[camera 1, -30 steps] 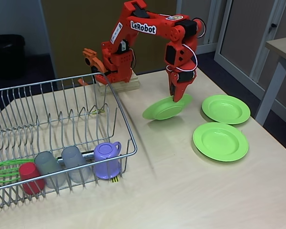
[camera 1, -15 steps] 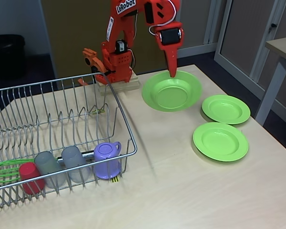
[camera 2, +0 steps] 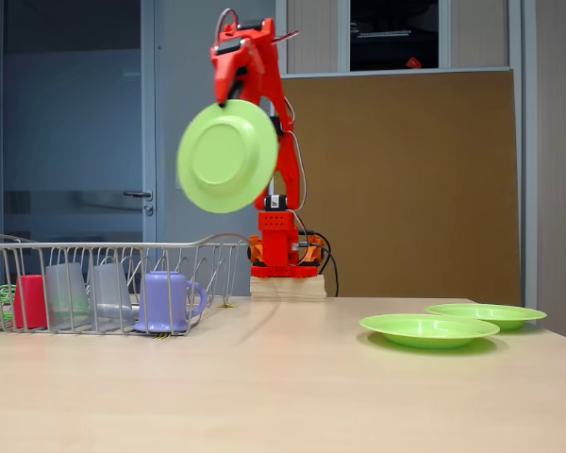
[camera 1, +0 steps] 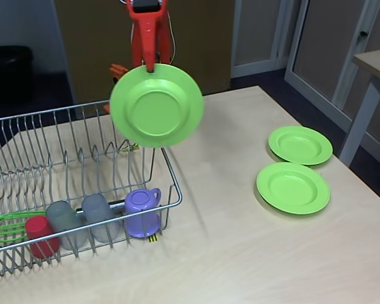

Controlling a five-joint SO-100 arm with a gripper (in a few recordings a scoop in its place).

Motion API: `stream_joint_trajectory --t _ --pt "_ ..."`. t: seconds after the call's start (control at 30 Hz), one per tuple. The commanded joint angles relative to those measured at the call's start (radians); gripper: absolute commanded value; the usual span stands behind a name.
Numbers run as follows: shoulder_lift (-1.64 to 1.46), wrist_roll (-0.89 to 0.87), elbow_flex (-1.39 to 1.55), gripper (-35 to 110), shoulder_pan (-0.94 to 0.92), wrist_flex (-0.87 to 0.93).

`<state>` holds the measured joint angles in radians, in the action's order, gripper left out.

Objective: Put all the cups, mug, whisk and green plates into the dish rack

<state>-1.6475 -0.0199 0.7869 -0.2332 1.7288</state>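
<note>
Overhead, gripper (camera 1: 149, 67) clamped on top rim of green plate (camera 1: 156, 106), plate hanging near vertical, high above dish rack (camera 1: 168, 171) right end. Inside rack front row: purple mug (camera 1: 143, 212), two grey cups (camera 1: 82, 218), red cup (camera 1: 40, 235), whisk (camera 1: 3, 227). Two more plates (camera 1: 293, 187) flat on table (camera 1: 240, 253), well apart from rack.

The gripper (camera 1: 149, 65) pinches a green plate (camera 1: 156, 106) by its rim, hanging upright above the dish rack (camera 1: 76, 177); two more plates (camera 1: 293, 187) lie on the worktop (camera 1: 240, 253).
</note>
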Motion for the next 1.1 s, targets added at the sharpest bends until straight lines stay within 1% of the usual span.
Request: stream_joint_trajectory --t 0.0,0.1,0.2,0.37,0.5,0.63,1.07 --pt "-0.086 0.058 0.104 0 -0.173 -0.052" --pt "-0.130 0.118 0.259 0 -0.287 -0.172" --pt "-0.143 0.156 0.344 0 -0.390 -0.244" --pt "-0.207 0.141 0.554 0 -0.486 -0.397" --pt "-0.275 0.114 0.759 0 -0.531 -0.541" --pt "-0.299 0.098 0.870 0 -0.552 -0.647" --pt "-0.290 0.094 1.058 0 -0.594 -0.811"
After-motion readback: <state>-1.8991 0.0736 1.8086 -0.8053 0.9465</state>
